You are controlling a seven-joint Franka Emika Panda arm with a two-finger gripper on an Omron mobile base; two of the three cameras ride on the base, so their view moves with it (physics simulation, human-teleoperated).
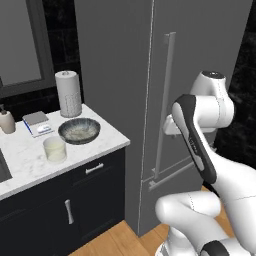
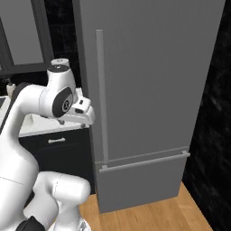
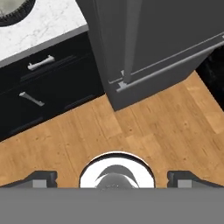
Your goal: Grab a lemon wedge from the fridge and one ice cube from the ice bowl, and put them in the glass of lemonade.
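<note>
End effector jaws wide apart, empty; fridge shut; ice bowl in full view.

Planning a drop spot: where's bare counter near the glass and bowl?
Free: marble front edge of the counter, right of the glass of lemonade and in front of the ice bowl; also the strip left of the glass. Crowded: back, where paper-towel roll, scale and bottle stand.
</note>
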